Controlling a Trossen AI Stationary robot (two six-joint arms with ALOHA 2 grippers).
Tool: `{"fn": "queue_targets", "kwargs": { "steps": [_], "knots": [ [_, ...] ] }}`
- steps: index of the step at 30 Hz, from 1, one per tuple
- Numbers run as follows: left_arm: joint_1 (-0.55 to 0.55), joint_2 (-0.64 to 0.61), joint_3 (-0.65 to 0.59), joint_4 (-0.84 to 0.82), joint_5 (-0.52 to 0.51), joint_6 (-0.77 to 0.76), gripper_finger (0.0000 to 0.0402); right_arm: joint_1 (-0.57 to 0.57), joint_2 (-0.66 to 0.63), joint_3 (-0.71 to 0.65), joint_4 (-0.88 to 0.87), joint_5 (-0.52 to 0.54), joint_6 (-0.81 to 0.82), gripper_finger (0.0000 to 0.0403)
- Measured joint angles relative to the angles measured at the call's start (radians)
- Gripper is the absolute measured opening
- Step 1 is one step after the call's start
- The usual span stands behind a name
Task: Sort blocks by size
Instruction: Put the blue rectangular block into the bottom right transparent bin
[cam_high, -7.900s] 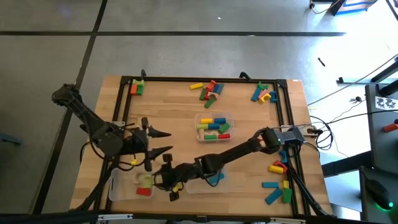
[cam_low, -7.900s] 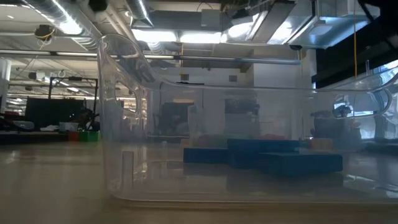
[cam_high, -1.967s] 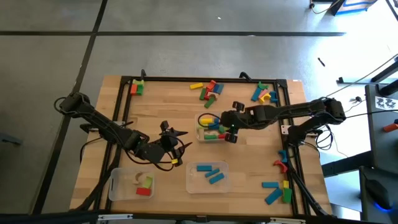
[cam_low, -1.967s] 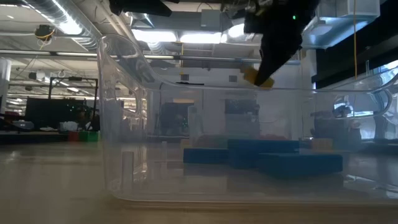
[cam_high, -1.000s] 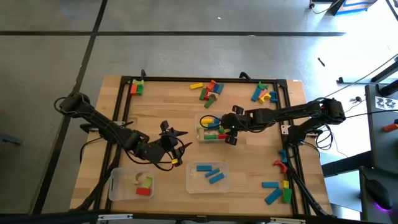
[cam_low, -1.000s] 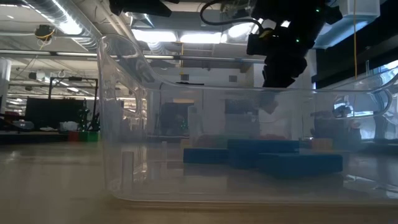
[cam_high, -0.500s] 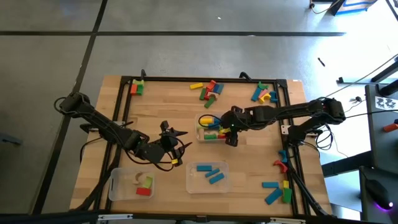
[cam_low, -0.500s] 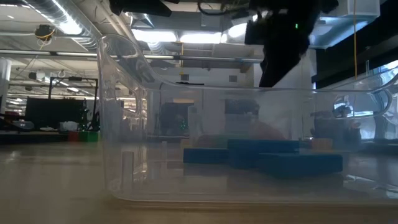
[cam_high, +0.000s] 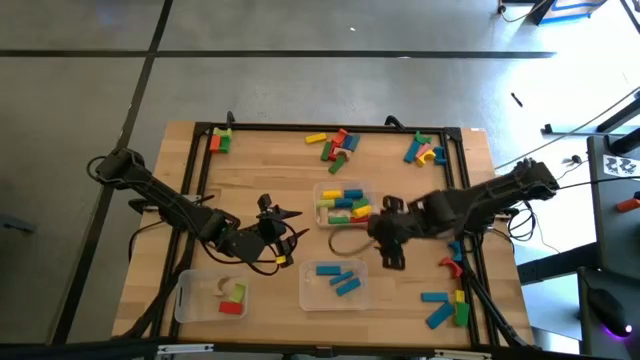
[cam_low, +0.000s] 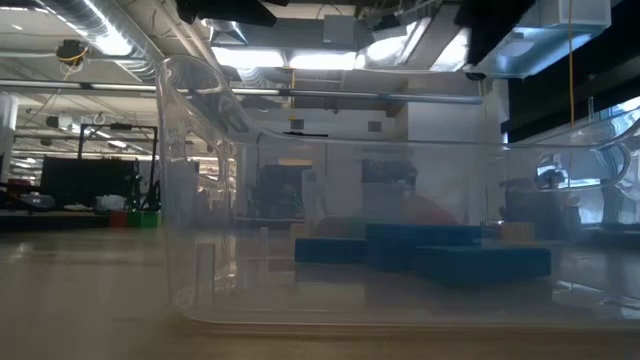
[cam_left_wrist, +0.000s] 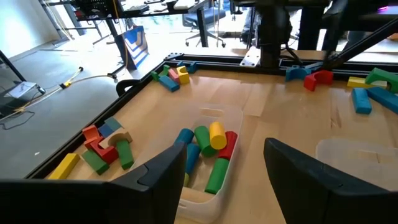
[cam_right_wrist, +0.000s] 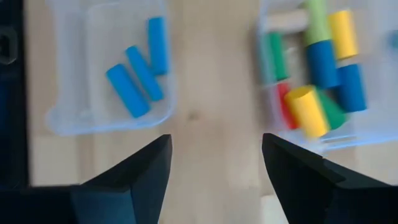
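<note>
Here, from left to right across the table (cam_high: 270, 180): the left gripper (cam_high: 283, 238) hovers high over bare wood, left of the centre tray, jaws apart and empty. The near-left tray holds what look like three pieces, a red, a green and a pale one, though it is hard to be sure from overhead. The middle near tray (cam_high: 308, 290) holds three blue bars (cam_right_wrist: 142, 71), lying roughly parallel. Beyond it sits the centre tray (cam_high: 371, 188), packed with about nine mixed blocks (cam_high: 343, 205). The right gripper (cam_high: 388, 240) hangs over bare wood between these two trays, jaws spread with nothing between them.

Loose blocks remain in four clusters: two at the far-left corner (cam_high: 220, 140), about six at the far middle (cam_high: 335, 145), about six at the far right (cam_high: 425, 152), and about seven at the near right (cam_high: 448, 295). That near-right cluster lies to the right gripper's own side and nearest it; its long blue bar (cam_high: 440, 315) lies diagonally, so the jaws would probably need to straddle it crosswise.
</note>
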Motion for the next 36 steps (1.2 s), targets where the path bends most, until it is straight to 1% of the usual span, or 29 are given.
{"fn": "queue_targets", "kwargs": {
  "steps": [4,12,18,21,24,28,32,36],
  "knots": [
    [0.000,0.000,0.000,0.000,0.000,-0.002,0.0210,0.116,0.000,0.001,-0.041,0.005,0.101,0.0253],
    [0.000,0.000,0.000,0.000,0.000,-0.009,0.0210,0.366,0.000,-0.002,-0.135,0.087,0.383,0.0253],
    [0.000,0.000,0.000,0.000,0.000,-0.018,0.0210,0.525,-0.001,-0.101,-0.124,0.096,0.558,0.0253],
    [0.000,0.000,0.000,0.000,0.000,-0.020,0.0210,0.591,-0.001,-0.188,-0.088,0.060,0.617,0.0253],
    [0.000,0.000,0.000,0.000,0.000,-0.018,0.0210,0.644,-0.001,-0.277,-0.010,0.011,0.655,0.0253],
    [0.000,0.000,0.000,0.000,0.000,-0.018,0.0210,0.687,-0.001,-0.391,0.130,-0.019,0.681,0.0253],
    [0.000,0.000,0.000,0.000,0.000,-0.018,0.0210,0.697,-0.001,-0.481,0.229,-0.033,0.690,0.0253],
    [0.000,0.000,0.000,0.000,0.000,-0.018,0.0210,0.694,0.000,-0.540,0.287,-0.036,0.734,0.0253]
  ]
}}
